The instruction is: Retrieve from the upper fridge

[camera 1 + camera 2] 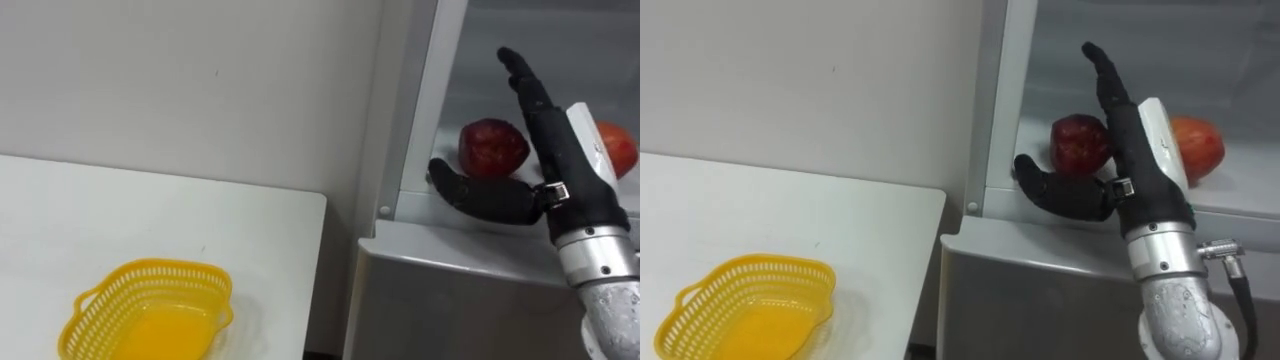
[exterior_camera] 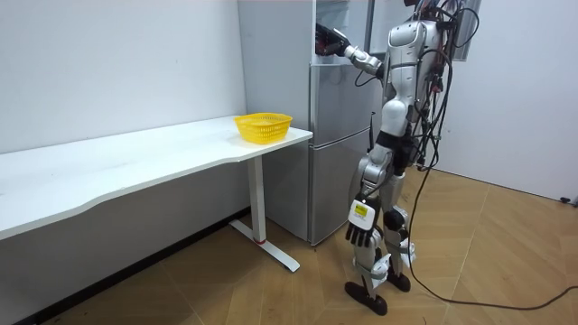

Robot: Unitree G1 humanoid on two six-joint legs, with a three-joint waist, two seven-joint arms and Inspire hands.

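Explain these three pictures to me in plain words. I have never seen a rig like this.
This is a two-legged humanoid robot standing at a fridge beside a white table. Two pictures come from a stereo camera on its head, looking down at the work. The third comes from a camera standing in the room. Its right hand reaches into the open upper compartment, fingers straight, beside a red apple. A second reddish fruit lies partly behind the hand. Nothing is held yet. Its left hand hangs at its side. On the table sits an empty yellow basket.
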